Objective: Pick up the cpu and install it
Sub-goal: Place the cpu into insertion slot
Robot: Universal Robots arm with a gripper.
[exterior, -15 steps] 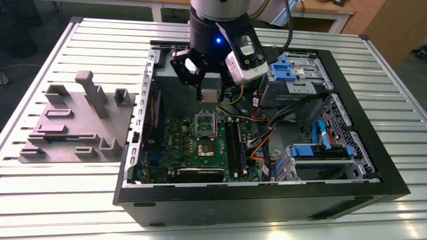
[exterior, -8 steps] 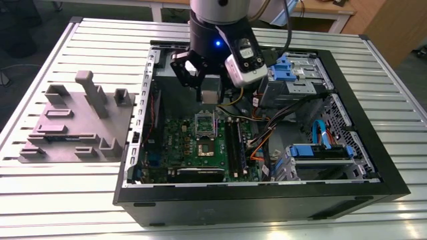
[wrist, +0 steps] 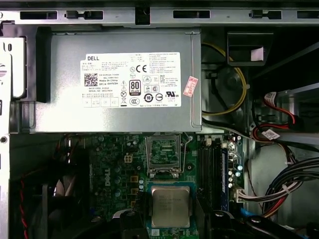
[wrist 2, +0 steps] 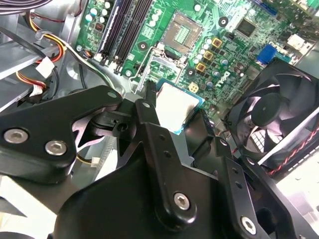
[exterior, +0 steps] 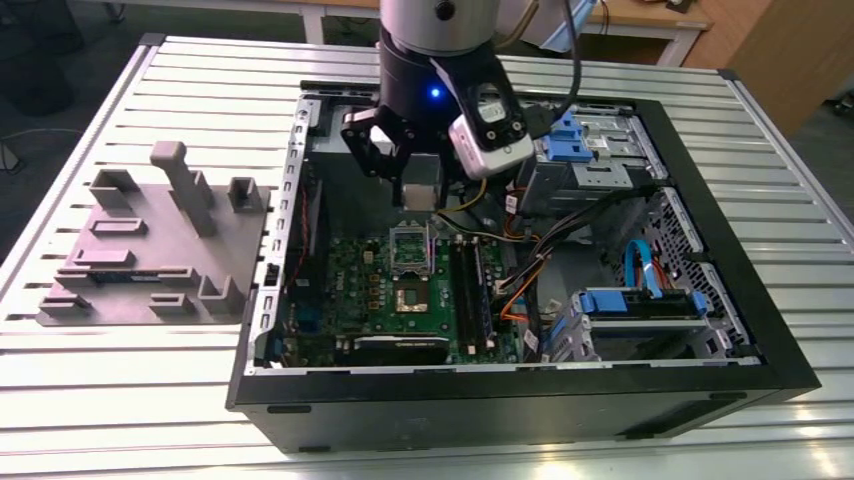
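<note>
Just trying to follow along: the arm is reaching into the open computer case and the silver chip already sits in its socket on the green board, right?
Not quite. The cpu is not in its socket: in the second wrist view the gripper holds it above the green board, and the socket lies empty. The arm does reach into the open case.

The surface (exterior: 134, 420) around me was made of pale metal slats with dark grooves, and the light on it was uneven. Beyond its far edge there was a dark floor (exterior: 80, 110), a wooden-topped table (exterior: 663, 22) with white legs, and, at the exterior view's right, a brown wooden panel (exterior: 794, 60).
</note>
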